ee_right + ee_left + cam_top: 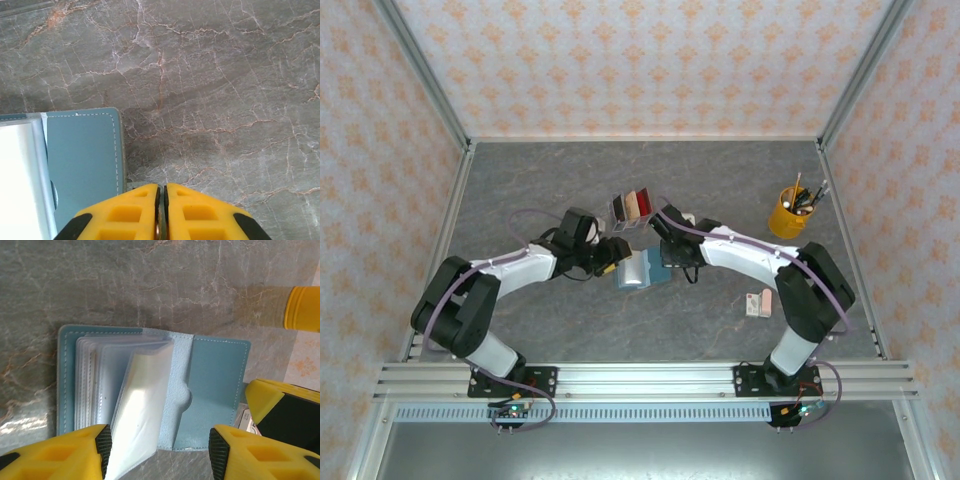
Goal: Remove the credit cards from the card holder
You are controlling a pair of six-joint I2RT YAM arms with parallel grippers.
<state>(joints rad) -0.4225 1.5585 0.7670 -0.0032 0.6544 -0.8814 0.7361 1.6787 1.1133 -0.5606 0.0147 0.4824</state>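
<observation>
Grey marbled tabletop (210,75) is occupied by one flat blue-teal folding card holder (215,385), laid open at centre. Three items, black, tan and red, stand in a clear rack at its 12 o'clock, overlapping and blurred. Over it the left gripper (157,445) is held spread apart; the right gripper (161,192) is pressed together at its 3 o'clock edge.

Yellow pen cup (786,213) at the grey marble table's (540,180) right side, small pink-and-white box (758,303) nearer the front.

Blue card holder (642,270) lies open; a clear rack of items stands just beyond it.
</observation>
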